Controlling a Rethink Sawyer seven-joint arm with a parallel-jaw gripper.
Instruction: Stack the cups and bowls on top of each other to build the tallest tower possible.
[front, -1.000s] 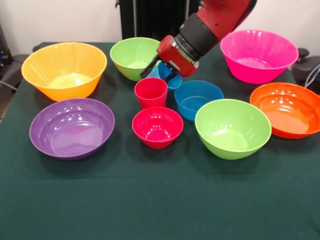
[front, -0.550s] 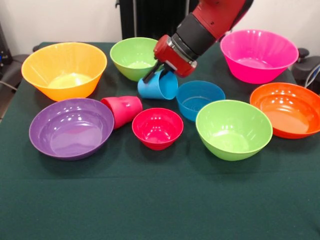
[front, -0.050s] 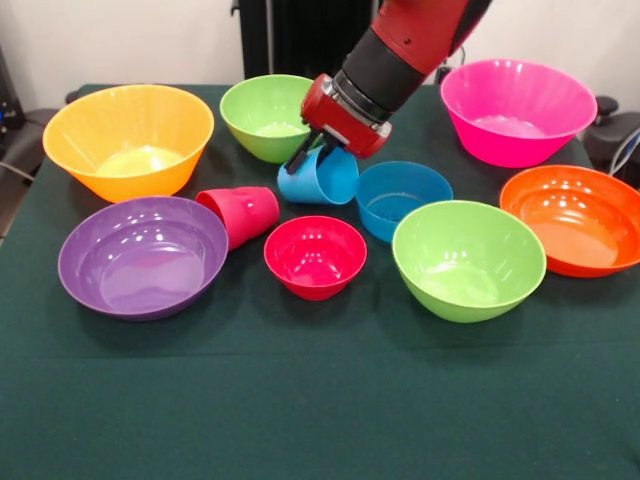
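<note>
tilted sky-blue cup (front, -0.050s: 318, 177) in claw (front, -0.050s: 312, 150)

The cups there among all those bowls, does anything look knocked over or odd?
Yes. The red cup lies tipped on its side, leaning against the purple bowl, its base pointing right. The sky-blue cup is tilted sideways too, with the gripper at its rim. The bowls all sit upright.
</note>
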